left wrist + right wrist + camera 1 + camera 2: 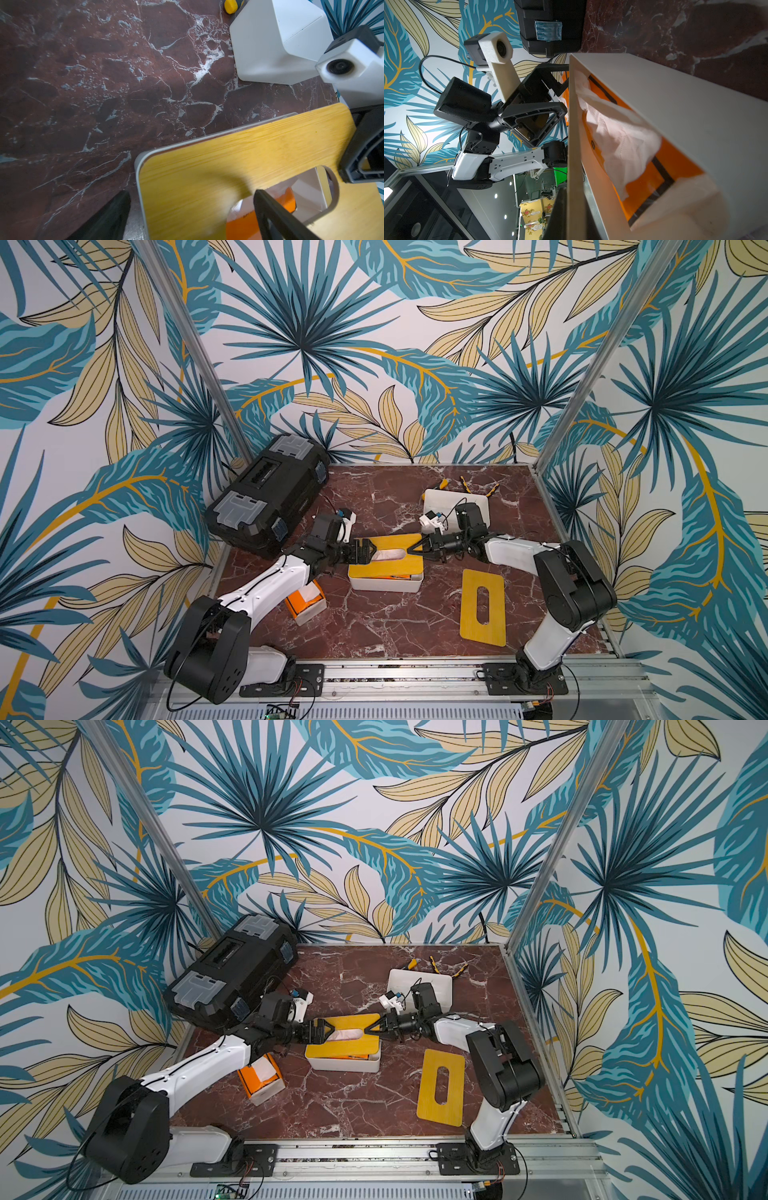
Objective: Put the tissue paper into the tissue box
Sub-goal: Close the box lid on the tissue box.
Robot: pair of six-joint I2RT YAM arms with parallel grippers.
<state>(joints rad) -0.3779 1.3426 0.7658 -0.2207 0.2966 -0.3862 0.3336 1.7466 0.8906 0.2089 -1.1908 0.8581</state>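
A white tissue box (386, 585) (345, 1063) stands mid-table with an orange tissue pack (675, 166) inside. White tissue paper (618, 135) (388, 554) bulges from the pack under the lid's slot. A yellow wooden lid (390, 562) (228, 162) lies tilted over the box. My right gripper (420, 549) (571, 218) is shut on the lid's right end. My left gripper (370, 552) (192, 193) is open at the lid's left end. One of its fingers (276, 216) is in the slot and the other is outside the box rim (138, 166).
A second yellow lid (483, 608) lies at the front right. Another white box (455, 502) sits at the back right with yellow-handled tools (467, 485) behind it. A black toolbox (266, 493) fills the back left. Another orange tissue pack (305, 601) lies under my left arm.
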